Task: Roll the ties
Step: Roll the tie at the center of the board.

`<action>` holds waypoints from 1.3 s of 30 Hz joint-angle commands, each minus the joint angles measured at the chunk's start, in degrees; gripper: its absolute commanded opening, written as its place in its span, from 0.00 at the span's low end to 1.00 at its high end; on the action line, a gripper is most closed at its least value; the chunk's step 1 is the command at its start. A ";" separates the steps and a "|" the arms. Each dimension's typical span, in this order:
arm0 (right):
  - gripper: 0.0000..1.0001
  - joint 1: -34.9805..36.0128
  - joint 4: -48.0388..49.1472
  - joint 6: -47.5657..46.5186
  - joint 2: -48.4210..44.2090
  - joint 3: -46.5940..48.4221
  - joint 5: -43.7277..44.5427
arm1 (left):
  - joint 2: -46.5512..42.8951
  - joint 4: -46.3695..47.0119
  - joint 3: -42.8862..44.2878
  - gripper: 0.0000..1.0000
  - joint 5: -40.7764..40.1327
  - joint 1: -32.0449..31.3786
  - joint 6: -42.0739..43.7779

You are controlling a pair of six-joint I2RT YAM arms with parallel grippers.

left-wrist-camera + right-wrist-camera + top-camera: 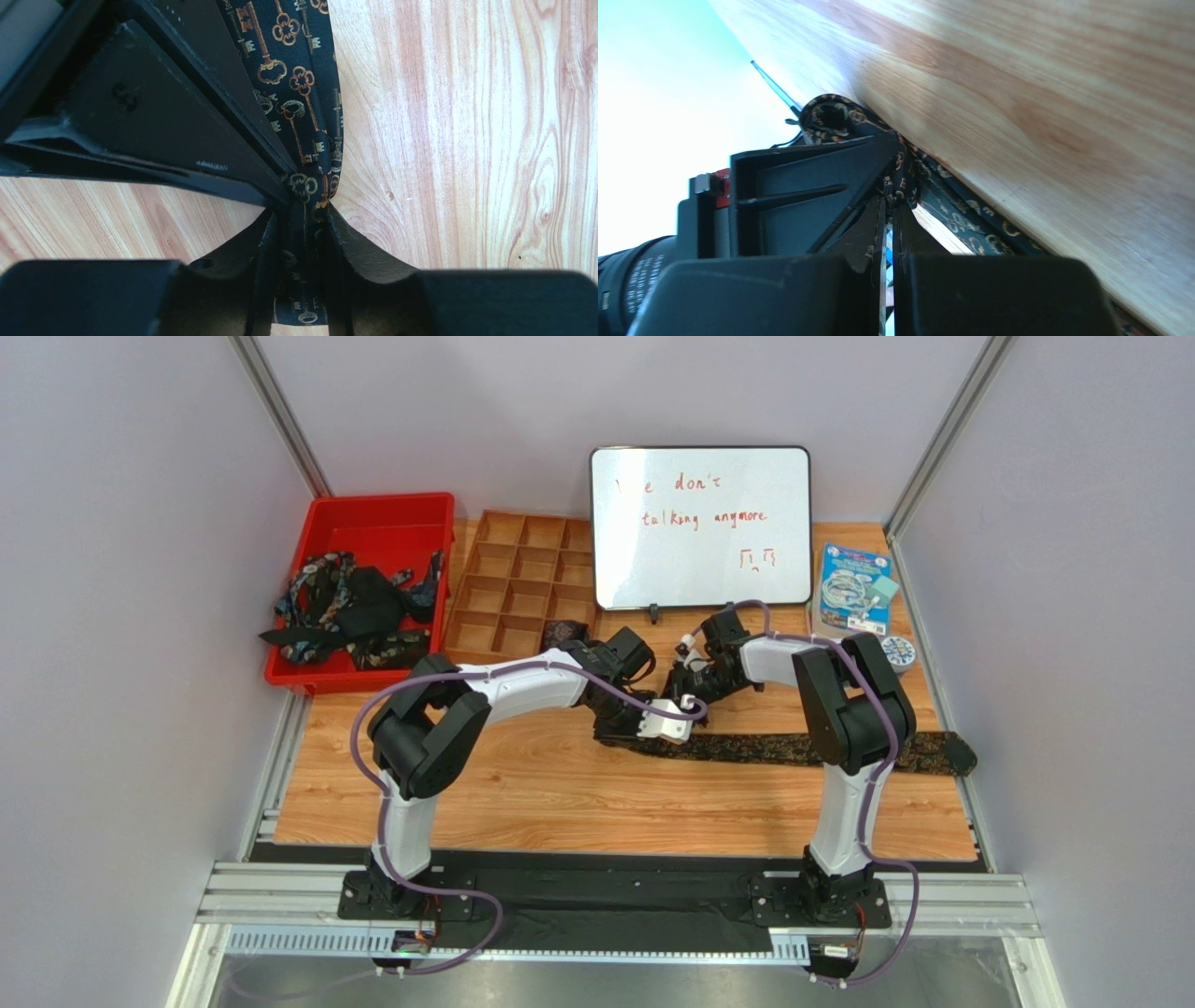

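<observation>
Two grippers work one tie (814, 749), both near the middle of the table (561, 805). Tie lies flat, running from there out to the right edge, roughly parallel to the near edge. Black cloth, gold keys.

My left gripper (303, 222) pinches the tie's inner end between its fingers, cloth bunched in the gap. I judge this keeps the start from slipping while the roll forms.

My right gripper (890, 203) has its fingers pressed together, tips right against that same end. Whether a fold is trapped between them I cannot tell.

Just past those tips a small curl (829, 115) of tie stands up off the wood: looks like the first turn, loose.

Long tail lies straight, probably so it feeds in without twisting.

More ties (344, 602) sit heaped in the red bin (368, 511) at the far left corner, none rolled. By my reckoning the roll is barely begun.
</observation>
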 commanded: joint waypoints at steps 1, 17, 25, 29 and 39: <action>0.00 -0.26 -3.88 -4.32 -0.58 1.02 3.79 | -1.76 -1.90 -2.08 0.43 0.22 -0.13 0.09; 0.00 -0.18 -4.77 -7.23 3.29 1.90 10.92 | -9.59 -2.61 -4.29 0.71 7.33 5.67 -3.86; 0.00 -0.26 -4.85 -7.49 3.90 2.16 12.68 | -4.75 -3.39 -0.15 0.70 6.20 4.97 -5.62; 0.00 -0.18 -4.85 -7.75 4.17 2.25 13.82 | -4.66 -4.54 0.20 0.58 6.45 4.96 -5.27; 0.00 0.26 -4.77 -7.31 4.69 2.69 13.91 | -4.14 -3.92 4.50 0.45 7.95 1.54 -9.48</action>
